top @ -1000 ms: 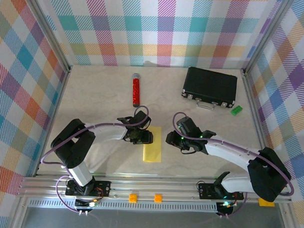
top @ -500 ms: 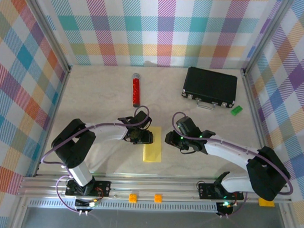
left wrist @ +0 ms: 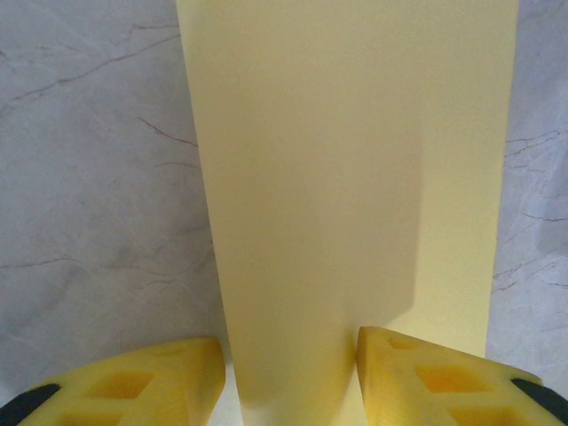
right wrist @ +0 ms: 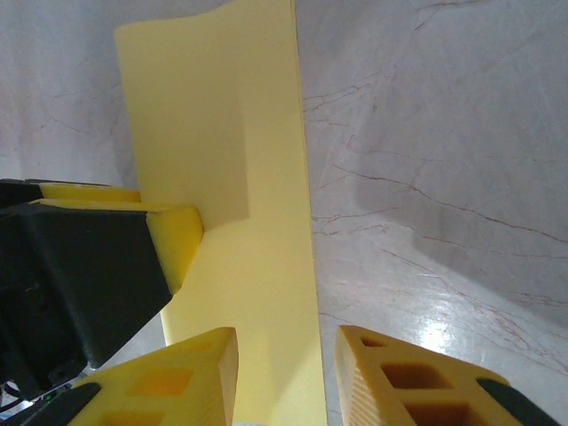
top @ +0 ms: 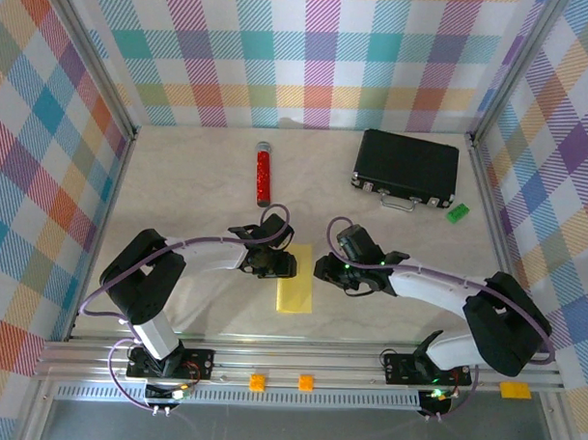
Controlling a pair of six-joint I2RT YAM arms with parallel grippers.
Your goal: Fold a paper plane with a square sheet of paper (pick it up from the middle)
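Observation:
The yellow sheet of paper [top: 295, 280] lies on the marble table as a long narrow strip, folded over on itself. My left gripper [top: 287, 266] is at the strip's left edge near its far end, open. In the left wrist view the paper [left wrist: 355, 177] runs up between its yellow fingertips [left wrist: 142, 382]. My right gripper [top: 320, 270] is open just right of the strip. In the right wrist view the paper's [right wrist: 240, 177] right edge lies between its fingertips [right wrist: 417, 382], and the left gripper's finger [right wrist: 175, 235] rests on the paper.
A red cylinder [top: 263, 174] lies at the back centre. A black case [top: 406, 168] sits at the back right with a small green block [top: 457, 213] beside it. Checkered walls and metal rails enclose the table [top: 179, 187].
The right gripper has edged left, closer to the strip's right edge. The left gripper and the paper have stayed put.

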